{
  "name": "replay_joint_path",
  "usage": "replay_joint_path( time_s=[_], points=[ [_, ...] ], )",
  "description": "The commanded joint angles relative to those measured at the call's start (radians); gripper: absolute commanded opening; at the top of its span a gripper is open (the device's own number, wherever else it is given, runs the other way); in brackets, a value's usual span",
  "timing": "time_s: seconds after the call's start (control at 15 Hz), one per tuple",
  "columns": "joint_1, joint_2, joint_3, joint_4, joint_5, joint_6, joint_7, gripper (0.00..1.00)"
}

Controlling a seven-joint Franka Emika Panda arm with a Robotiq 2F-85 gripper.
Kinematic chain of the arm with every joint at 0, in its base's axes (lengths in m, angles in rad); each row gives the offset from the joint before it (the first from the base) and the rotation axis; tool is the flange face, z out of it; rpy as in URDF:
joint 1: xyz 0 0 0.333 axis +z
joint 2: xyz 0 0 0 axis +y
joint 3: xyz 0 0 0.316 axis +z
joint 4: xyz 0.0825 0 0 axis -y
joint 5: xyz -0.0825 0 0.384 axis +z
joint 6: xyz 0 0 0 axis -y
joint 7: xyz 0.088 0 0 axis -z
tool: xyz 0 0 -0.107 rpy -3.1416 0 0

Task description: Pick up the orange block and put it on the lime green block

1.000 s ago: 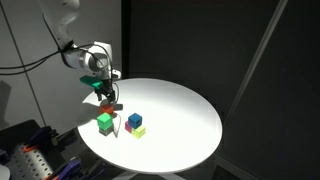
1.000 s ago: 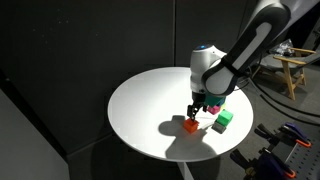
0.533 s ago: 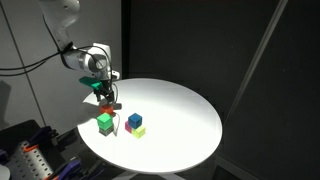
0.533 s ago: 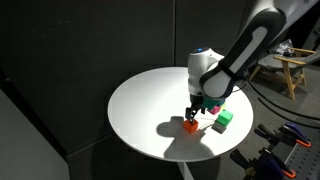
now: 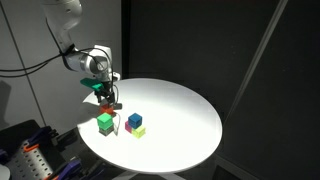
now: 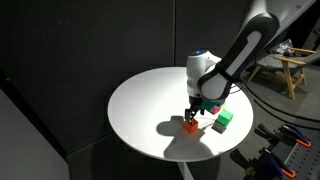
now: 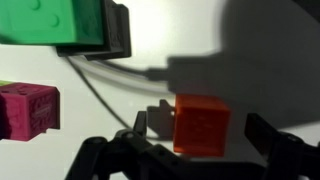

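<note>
The orange block (image 7: 200, 122) sits on the white round table, and also shows in both exterior views (image 6: 190, 125) (image 5: 111, 106). My gripper (image 7: 200, 130) is open and low over the block, one finger on each side, with a gap on the right side. It also shows in both exterior views (image 6: 192, 114) (image 5: 107, 98). The lime green block (image 7: 60, 22) stands close by on a dark grey block, apart from the gripper, and shows in both exterior views (image 5: 105, 123) (image 6: 224, 119).
A magenta cube (image 7: 28, 108) lies near the green block. In an exterior view a blue cube (image 5: 134, 119) sits on a magenta and yellow-green pair (image 5: 138, 130). The table (image 5: 180, 110) is round and white, with dark surroundings beyond its edge.
The arm has shifted only very slightly over the orange block. The blocks have not moved.
</note>
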State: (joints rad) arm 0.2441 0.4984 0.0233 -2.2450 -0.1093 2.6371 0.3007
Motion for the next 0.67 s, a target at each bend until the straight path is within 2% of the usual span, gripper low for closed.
replay_joint_path(
  time_s=[0.0, 0.6],
  points=[
    [0.01, 0.021, -0.012, 0.037, 0.003, -0.017, 0.005, 1.0],
    [0.013, 0.06, -0.018, 0.064, 0.002, -0.018, 0.003, 1.0]
  ],
)
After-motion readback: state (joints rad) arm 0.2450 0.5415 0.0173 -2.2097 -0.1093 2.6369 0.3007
